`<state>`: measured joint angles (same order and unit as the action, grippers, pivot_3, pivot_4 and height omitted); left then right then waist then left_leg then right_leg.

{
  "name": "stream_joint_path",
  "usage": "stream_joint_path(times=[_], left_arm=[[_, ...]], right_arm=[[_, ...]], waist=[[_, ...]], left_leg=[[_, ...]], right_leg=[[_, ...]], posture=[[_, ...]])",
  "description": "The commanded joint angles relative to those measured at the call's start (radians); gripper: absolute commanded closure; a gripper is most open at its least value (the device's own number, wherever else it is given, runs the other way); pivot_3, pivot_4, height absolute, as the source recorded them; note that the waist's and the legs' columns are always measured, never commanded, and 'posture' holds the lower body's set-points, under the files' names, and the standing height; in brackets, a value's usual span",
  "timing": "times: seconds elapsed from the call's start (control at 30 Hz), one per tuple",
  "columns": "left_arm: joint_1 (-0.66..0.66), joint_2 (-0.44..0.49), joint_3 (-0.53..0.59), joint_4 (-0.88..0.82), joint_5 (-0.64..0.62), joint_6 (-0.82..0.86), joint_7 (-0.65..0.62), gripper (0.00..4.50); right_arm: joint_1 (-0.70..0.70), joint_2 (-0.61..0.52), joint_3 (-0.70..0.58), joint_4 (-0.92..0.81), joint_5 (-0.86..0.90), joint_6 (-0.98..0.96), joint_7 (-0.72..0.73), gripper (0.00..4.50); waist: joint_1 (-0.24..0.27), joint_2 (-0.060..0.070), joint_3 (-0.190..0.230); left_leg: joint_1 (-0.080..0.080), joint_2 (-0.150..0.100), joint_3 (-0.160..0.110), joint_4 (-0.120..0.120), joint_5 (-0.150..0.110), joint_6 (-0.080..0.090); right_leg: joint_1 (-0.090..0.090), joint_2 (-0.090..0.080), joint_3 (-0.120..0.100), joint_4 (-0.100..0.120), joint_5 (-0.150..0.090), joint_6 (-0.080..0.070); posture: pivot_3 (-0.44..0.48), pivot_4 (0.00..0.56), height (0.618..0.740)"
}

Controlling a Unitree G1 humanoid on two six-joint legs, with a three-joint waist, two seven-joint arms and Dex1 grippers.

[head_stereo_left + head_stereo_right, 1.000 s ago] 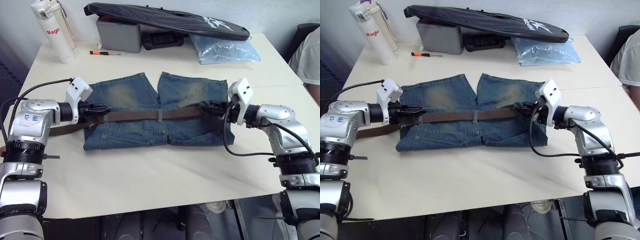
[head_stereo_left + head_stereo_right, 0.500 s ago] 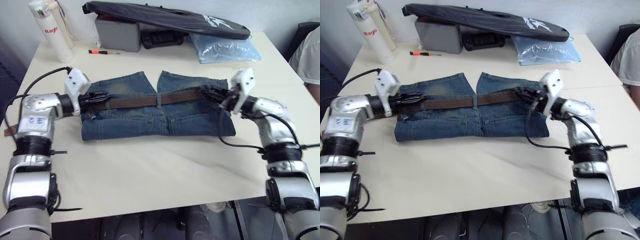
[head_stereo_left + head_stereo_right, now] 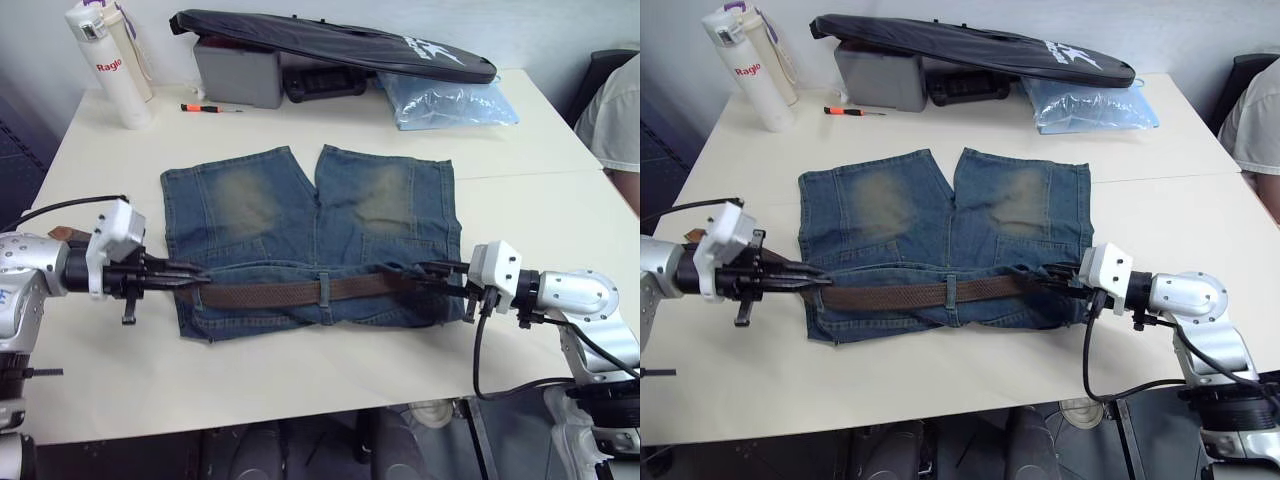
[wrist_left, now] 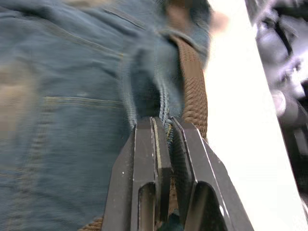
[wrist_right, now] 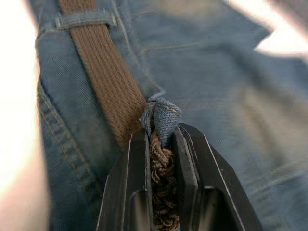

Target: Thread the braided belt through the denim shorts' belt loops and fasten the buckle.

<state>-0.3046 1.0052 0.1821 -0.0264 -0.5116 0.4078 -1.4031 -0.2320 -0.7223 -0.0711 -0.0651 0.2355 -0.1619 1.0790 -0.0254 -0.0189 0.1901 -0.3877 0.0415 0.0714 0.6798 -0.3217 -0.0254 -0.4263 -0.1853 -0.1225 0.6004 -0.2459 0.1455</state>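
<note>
The denim shorts (image 3: 300,215) lie flat on the table, legs pointing away and waistband nearest the front edge. The braided belt (image 3: 270,294) runs along the waistband under a centre belt loop (image 3: 324,291). My left gripper (image 3: 185,285) is at the waistband's left end, shut on belt and denim; the left wrist view shows its fingers (image 4: 144,159) pinching beside the belt (image 4: 195,86). My right gripper (image 3: 425,272) is at the right end, shut on the belt's braid and a denim fold (image 5: 162,118). The buckle is hidden.
At the table's back stand two white bottles (image 3: 110,65), a red screwdriver (image 3: 210,107), a grey case (image 3: 238,70) under a long black bag (image 3: 330,40), and a pale blue plastic bag (image 3: 450,100). A person's sleeve (image 3: 615,110) is at the right edge.
Both grippers have pulled the waistband and belt toward the table's front edge. The shorts, folded before, now lie spread out with the legs away.
</note>
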Motion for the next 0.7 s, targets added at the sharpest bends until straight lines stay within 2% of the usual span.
stream_joint_path(times=[0.03,0.17,0.33,0.43,0.53,0.6,0.7], left_arm=[[0.068,0.004,0.064,-0.129,-0.045,-0.004,0.013,4.5],[0.178,-0.007,0.107,-0.241,-0.032,-0.043,0.048,4.5],[0.412,-0.05,0.154,-0.414,0.016,-0.15,0.075,4.5],[0.549,-0.079,0.171,-0.446,0.09,-0.307,0.051,4.5],[0.643,-0.102,0.179,-0.424,0.15,-0.462,0.038,4.5],[0.691,-0.115,0.178,-0.392,0.187,-0.563,0.031,4.5],[0.727,-0.118,0.164,-0.333,0.25,-0.7,0.04,4.5]], right_arm=[[0.081,0.017,-0.071,-0.068,-0.027,-0.194,-0.06,4.25],[0.217,0.018,-0.102,-0.118,-0.029,-0.338,-0.083,4.25],[0.457,0.027,-0.16,-0.141,-0.027,-0.641,-0.094,4.25],[0.566,0.015,-0.18,-0.096,-0.04,-0.865,-0.095,4.25],[0.61,-0.006,-0.181,-0.024,-0.07,-1.038,-0.117,4.25],[0.61,-0.018,-0.18,0.013,-0.102,-1.106,-0.142,4.25],[0.602,-0.045,-0.164,0.057,-0.16,-1.175,-0.171,4.25]], waist=[[0.003,0.0,0.0],[0.014,0.0,0.0],[0.022,0.001,-0.001],[0.023,0.001,-0.001],[0.023,0.001,0.0],[0.021,0.002,-0.001],[0.022,0.002,-0.001]], left_leg=[[0.0,0.001,0.0,0.0,0.0,0.0],[0.0,0.001,0.0,0.001,-0.001,0.0],[0.002,0.004,0.002,0.001,-0.003,-0.001],[0.003,0.005,0.002,0.002,-0.003,-0.001],[0.007,0.006,0.003,0.002,-0.005,-0.001],[0.018,0.008,0.003,0.001,-0.009,0.0],[0.02,0.009,0.004,0.002,-0.015,0.004]], right_leg=[[0.0,0.0,0.0,0.0,0.0,0.0],[0.0,0.001,0.0,-0.001,0.0,0.0],[0.002,0.004,0.001,-0.003,0.0,-0.002],[0.002,0.005,0.001,-0.004,0.0,-0.003],[0.007,0.005,0.002,-0.009,0.0,-0.004],[0.017,0.007,0.002,-0.012,-0.001,-0.006],[0.018,0.008,0.002,-0.012,-0.002,-0.007]], posture=[[0.0,0.15,0.74],[0.0,0.15,0.74],[0.0,0.15,0.74],[0.0,0.15,0.74],[0.0,0.15,0.74],[0.0,0.15,0.74],[0.0,0.15,0.74]])
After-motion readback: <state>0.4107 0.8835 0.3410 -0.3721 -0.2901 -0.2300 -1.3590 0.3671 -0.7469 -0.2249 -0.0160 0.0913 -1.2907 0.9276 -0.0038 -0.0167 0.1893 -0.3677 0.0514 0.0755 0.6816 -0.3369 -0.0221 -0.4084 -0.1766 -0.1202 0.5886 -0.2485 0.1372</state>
